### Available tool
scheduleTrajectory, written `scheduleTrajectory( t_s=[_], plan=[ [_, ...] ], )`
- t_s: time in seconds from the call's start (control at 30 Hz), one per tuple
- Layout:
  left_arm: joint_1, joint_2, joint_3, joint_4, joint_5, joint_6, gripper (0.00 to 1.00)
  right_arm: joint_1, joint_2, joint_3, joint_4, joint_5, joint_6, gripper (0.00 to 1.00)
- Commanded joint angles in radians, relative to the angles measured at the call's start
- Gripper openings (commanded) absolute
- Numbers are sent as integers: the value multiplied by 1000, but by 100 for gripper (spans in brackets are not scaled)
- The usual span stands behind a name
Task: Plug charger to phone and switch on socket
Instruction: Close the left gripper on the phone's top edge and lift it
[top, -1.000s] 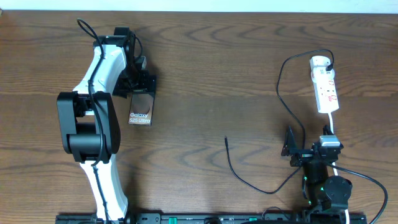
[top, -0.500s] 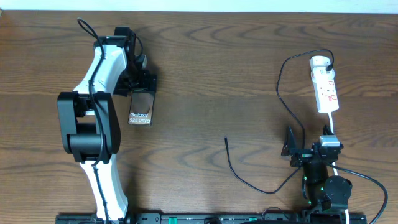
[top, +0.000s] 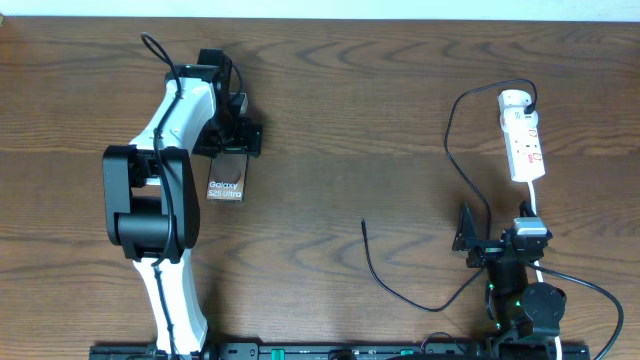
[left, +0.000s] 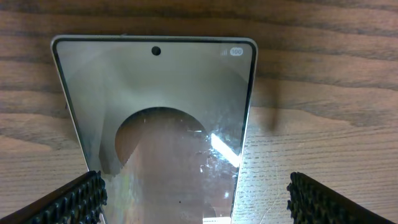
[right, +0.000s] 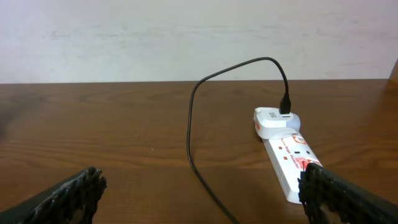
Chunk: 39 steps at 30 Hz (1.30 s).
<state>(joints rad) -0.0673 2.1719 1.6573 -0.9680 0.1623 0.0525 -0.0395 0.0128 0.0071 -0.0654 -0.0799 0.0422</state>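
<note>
The phone (top: 227, 183) lies flat on the table at the left, its brownish face with "Galaxy S25 Ultra" lettering up. My left gripper (top: 233, 146) is open over its far end. In the left wrist view the phone (left: 155, 118) fills the middle, and the left gripper's (left: 196, 202) fingers stand apart, one at the phone's left edge and one over bare table. The socket (top: 524, 135) lies at the far right. The black charger cable (top: 452, 150) runs from it in a loop to a free tip (top: 364, 223). My right gripper (top: 495, 240) is open and empty below the socket.
A white adapter (right: 273, 119) sits in the socket's (right: 289, 155) far end with the cable (right: 189, 137) plugged in; the right gripper (right: 202, 199) faces them. The socket's white cord (top: 533, 205) runs toward the right arm base. A pale wall stands behind the table's far edge.
My left arm has shifted slightly to the right above the phone. The phone, the cable and the right arm have not moved.
</note>
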Motion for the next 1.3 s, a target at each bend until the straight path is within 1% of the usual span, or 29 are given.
scheduleTrajectory(
  t_s=[0.0, 0.27, 0.7, 1.27],
  plan=[
    [4, 13, -5, 6, -7, -1, 93, 8, -3, -2, -4, 3, 2, 99],
    [4, 13, -5, 9, -86, -4, 93, 8, -3, -2, -4, 3, 2, 99],
    [4, 13, -8, 10, -85, -5, 93, 8, -3, -2, -4, 3, 2, 99],
    [4, 13, -92, 67, -85, -5, 93, 8, -3, -2, -5, 3, 2, 99]
  ],
)
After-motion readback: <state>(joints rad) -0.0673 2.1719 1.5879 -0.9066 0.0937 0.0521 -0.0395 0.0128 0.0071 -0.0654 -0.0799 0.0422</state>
